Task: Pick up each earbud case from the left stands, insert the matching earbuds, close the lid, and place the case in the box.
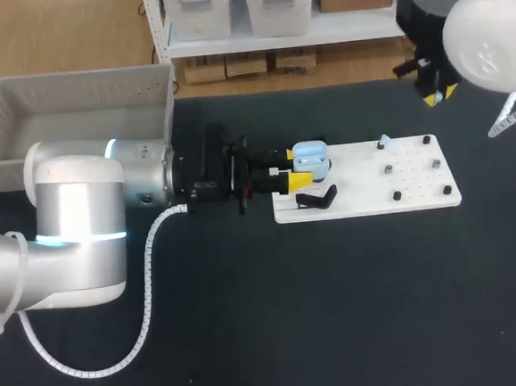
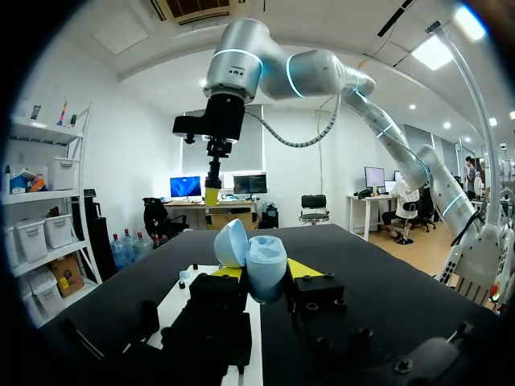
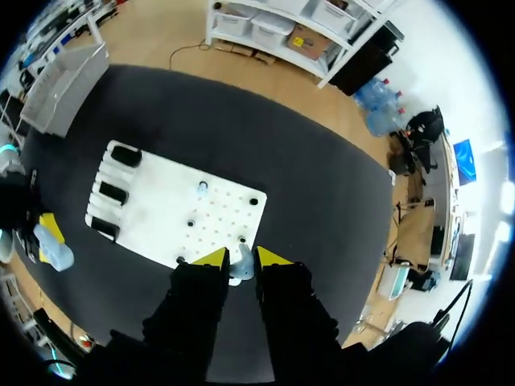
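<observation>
**Q:** Fig. 1. Which step is in hand?

**A:** Seating the earbuds. My left gripper (image 2: 265, 272) pinches the case (image 2: 259, 256), lid open, above the board's (image 1: 355, 172) left edge. I should hold it level and motionless, mouth upward. That lets my right gripper (image 3: 241, 259) descend straight into the matching socket. It hangs high over the tabletop's far right corner. It seems pressed onto a pale earbud (image 3: 239, 272), though the view there is poor.

**Q:** Counts?

**A:** One case. Two earbuds, the other earbud (image 1: 383, 140) sitting near the board's far edge. Five bare pegs (image 1: 433, 161). Three black stands (image 3: 113, 193) along the board's left edge. One box (image 1: 81, 104) at the tabletop's far left corner.
</observation>
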Available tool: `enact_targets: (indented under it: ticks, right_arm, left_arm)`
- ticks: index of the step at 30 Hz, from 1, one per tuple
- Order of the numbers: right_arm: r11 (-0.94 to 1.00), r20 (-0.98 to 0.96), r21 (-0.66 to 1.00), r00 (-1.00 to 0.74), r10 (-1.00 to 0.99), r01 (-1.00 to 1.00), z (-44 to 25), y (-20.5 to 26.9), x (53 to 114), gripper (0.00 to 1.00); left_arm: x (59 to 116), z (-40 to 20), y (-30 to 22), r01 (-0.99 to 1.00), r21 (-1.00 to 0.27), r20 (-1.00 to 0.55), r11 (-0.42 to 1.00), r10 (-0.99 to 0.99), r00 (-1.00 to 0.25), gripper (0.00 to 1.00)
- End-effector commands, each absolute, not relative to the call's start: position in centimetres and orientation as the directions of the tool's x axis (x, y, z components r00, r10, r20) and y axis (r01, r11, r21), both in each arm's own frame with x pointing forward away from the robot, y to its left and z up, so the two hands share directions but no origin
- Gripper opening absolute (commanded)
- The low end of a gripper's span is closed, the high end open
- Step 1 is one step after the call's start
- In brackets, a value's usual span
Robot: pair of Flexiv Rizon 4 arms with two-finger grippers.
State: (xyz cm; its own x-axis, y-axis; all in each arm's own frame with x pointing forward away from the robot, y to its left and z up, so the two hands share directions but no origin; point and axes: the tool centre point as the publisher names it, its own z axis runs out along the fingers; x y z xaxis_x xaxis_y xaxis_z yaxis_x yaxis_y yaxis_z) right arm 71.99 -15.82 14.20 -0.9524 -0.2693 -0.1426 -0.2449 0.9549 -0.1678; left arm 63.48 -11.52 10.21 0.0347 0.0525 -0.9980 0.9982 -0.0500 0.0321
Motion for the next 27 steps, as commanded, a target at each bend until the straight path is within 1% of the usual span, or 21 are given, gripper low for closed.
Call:
enact_targets:
  ticks: [1,10,17,23,27]
  right_arm:
    - [0.972,-0.171,-0.171,-0.967,-0.191,-0.162,16.9,-15.8,69.6,0.0]
    - [0.995,-0.134,-0.099,-0.991,-0.024,-0.011,19.2,-12.0,65.7,0.0]
    - [0.999,-0.096,-0.043,-0.995,0.0,0.004,19.7,-8.9,63.4,0.0]
    - [1.0,-0.064,-0.015,-0.998,-0.025,-0.024,19.3,-5.7,61.9,0.0]
    - [1.0,-0.065,-0.006,-0.997,-0.029,-0.028,19.3,-5.4,61.7,0.0]
  left_arm:
    - [63.3,10.2,-11.5,0.998,0.035,-0.998,-0.044,0.05,0.037,0.0]
    - [63.3,10.2,-11.5,0.998,0.035,-0.998,-0.044,0.05,0.037,0.0]
    - [63.3,10.2,-11.5,0.998,0.035,-0.998,-0.044,0.05,0.037,0.0]
    - [63.3,10.2,-11.5,0.998,0.035,-0.998,-0.044,0.05,0.037,0.0]
    - [63.3,10.2,-11.5,0.998,0.035,-0.998,-0.044,0.05,0.037,0.0]
